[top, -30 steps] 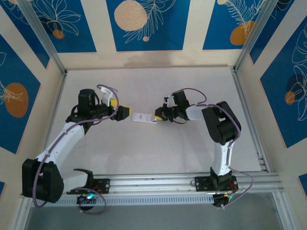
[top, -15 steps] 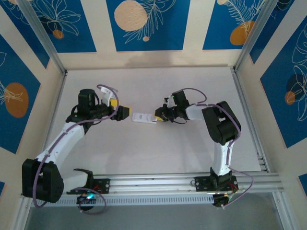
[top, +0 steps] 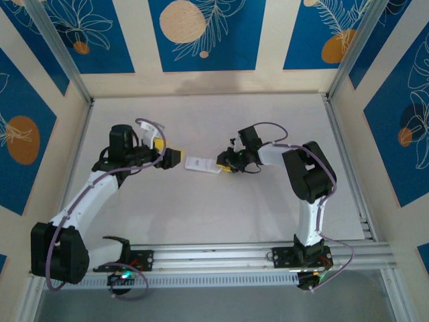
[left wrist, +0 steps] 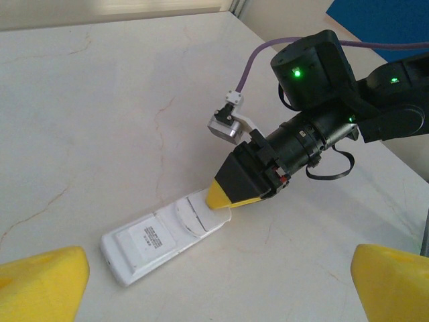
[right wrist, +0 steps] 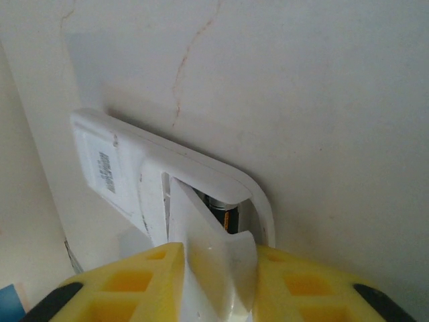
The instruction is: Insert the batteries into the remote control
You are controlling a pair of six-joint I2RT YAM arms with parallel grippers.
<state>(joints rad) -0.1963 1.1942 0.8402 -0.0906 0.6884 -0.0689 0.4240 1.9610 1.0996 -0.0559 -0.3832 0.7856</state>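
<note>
Remote control (left wrist: 167, 231) back label (left wrist: 151, 237): print too small to read.

We look on a pale, marble-veined tabletop (top: 201, 121) under soft, even light. Cream walls (top: 271, 33) carry blue panels with orange discs and white leaf outlines (top: 201, 27). Aluminium posts (top: 59, 50) rise at its far corners, and an aluminium rail (top: 221, 251) runs along its near edge.

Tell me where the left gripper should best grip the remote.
Probably at the label end of the remote, across its long edges, coming from the left: it lies flat, back up, that end is free, and the right gripper is at the battery-bay end.
</note>
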